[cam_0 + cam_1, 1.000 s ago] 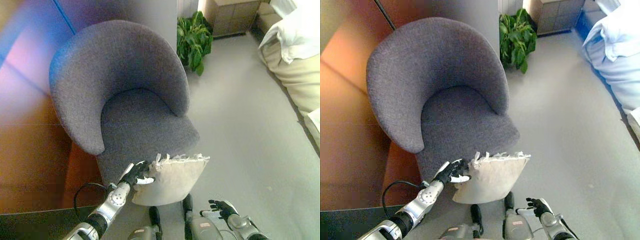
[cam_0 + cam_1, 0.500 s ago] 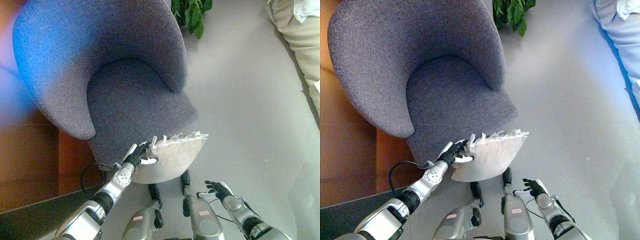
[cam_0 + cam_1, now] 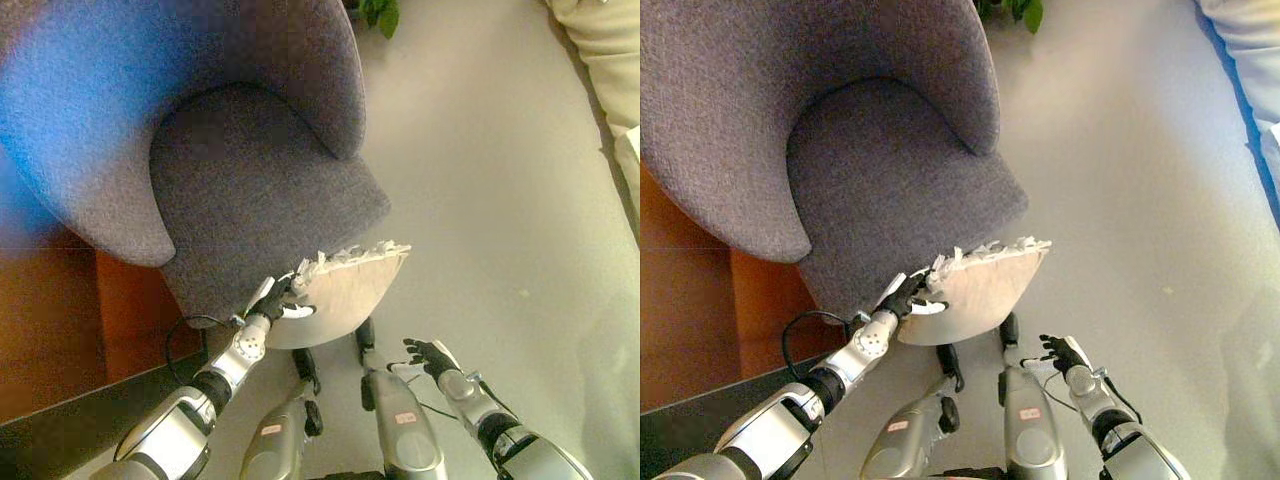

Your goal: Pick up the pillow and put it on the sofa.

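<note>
A beige pillow [image 3: 340, 300] with a white fringed edge is in front of the grey tub chair's seat [image 3: 250, 190], level with its front edge. My left hand [image 3: 275, 300] is open at the pillow's left corner. It shows in the right eye view too [image 3: 908, 296], with the pillow [image 3: 975, 295] beside it. My right hand [image 3: 428, 355] is low at the right, empty, with its fingers relaxed, apart from the pillow.
The grey chair's curved back [image 3: 300, 60] wraps round the seat. A wooden wall panel [image 3: 50, 320] stands at the left. A green plant [image 3: 378, 12] is at the top. A cream cushion [image 3: 600, 40] lies at the upper right. Pale floor [image 3: 500, 200] spreads right.
The camera has tilted down, so the whole scene has shifted up in the views. My left hand is still open at the pillow's corner. The right hand stays low.
</note>
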Controlling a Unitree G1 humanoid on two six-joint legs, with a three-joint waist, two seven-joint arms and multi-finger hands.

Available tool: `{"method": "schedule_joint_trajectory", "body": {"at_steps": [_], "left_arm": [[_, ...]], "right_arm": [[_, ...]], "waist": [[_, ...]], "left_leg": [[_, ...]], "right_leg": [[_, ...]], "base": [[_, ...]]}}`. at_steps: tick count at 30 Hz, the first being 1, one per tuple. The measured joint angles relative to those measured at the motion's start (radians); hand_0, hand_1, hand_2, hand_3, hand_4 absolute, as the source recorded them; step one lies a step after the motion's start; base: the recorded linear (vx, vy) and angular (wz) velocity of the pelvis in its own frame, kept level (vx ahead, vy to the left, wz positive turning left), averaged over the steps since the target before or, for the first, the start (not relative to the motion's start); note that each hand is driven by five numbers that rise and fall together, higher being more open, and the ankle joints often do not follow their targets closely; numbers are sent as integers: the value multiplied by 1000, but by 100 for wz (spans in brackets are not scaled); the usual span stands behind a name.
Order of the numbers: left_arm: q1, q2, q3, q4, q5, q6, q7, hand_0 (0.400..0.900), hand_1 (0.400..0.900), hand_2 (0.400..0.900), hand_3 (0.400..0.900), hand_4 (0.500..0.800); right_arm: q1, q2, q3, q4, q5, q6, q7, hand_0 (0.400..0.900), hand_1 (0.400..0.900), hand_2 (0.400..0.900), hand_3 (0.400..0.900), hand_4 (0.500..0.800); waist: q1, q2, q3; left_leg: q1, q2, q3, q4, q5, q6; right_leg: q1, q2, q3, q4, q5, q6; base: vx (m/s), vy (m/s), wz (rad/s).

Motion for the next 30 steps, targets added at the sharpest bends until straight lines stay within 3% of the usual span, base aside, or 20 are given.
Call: {"method": "schedule_joint_trajectory", "body": {"at_steps": [11, 15, 16, 18, 30], "left_arm": [[-113, 2, 2, 69, 73, -6, 125, 900, 900, 900, 900, 800], [-125, 8, 4, 75, 73, -8, 145, 900, 900, 900, 900, 800], [-125, 7, 4, 81, 74, -14, 148, 845, 845, 845, 845, 767], [-129, 7, 5, 90, 93, -16, 152, 400, 400, 400, 400, 500], [-171, 25, 19, 110, 101, -17, 168, 400, 400, 400, 400, 500]], "right_arm": [[-94, 2, 65, -74, 26, 22, -32, 900, 900, 900, 900, 800], [-97, 6, 83, -80, 36, 24, -45, 900, 900, 900, 900, 800], [-97, 7, 85, -80, 37, 25, -47, 900, 900, 900, 900, 800], [-99, 12, 85, -80, 40, 28, -48, 900, 900, 900, 900, 800], [-100, 27, 85, -80, 43, 34, -48, 900, 900, 900, 900, 800]], "waist": [[-1, -34, 19], [-2, -43, 22], [-2, -46, 22], [-1, -53, 22], [-3, -85, 23]], "left_leg": [[-112, -2, 26, 40, 1, 6], [-119, -2, 30, 41, 0, 8], [-120, -3, 30, 41, 0, 8], [-125, -3, 30, 44, 0, 9], [-146, -10, 32, 56, -2, 16]], "right_leg": [[-121, -1, 32, 35, 16, -4], [-129, -2, 35, 35, 18, -3], [-130, -2, 36, 35, 19, -2], [-134, -2, 36, 35, 20, 0], [-150, -9, 40, 33, 28, 3]], "base": [[-43, -25, -9], [-12, -14, -1], [0, 0, 0], [0, 0, 0], [0, 0, 0]]}}
